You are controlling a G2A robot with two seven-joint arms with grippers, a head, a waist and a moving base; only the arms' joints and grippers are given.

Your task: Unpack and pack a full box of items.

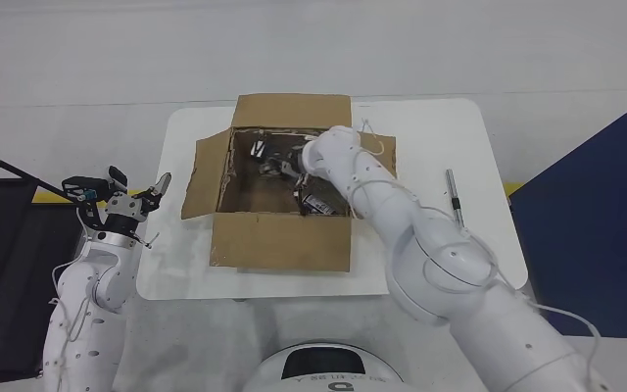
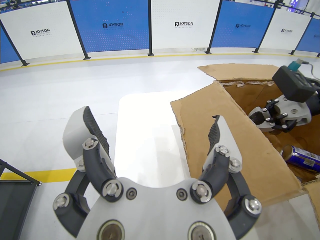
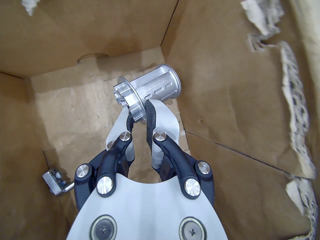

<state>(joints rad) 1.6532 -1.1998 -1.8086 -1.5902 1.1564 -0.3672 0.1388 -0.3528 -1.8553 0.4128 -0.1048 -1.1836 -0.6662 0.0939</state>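
Open cardboard box (image 1: pixel 279 243) contains metal hub (image 3: pixel 147 92), blue can (image 2: pixel 300 157).

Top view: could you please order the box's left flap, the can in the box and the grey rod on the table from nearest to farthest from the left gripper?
From the left gripper:
1. The left flap, on the gripper's side of the box.
2. The can, inside the box.
3. The grey rod, on the table past the box's far side.

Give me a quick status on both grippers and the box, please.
Right gripper shut on metal flanged cylinder, down inside cardboard box. Left gripper open, at table edge, apart from box. Blue can, small metal bracket also in box, neither in the way.
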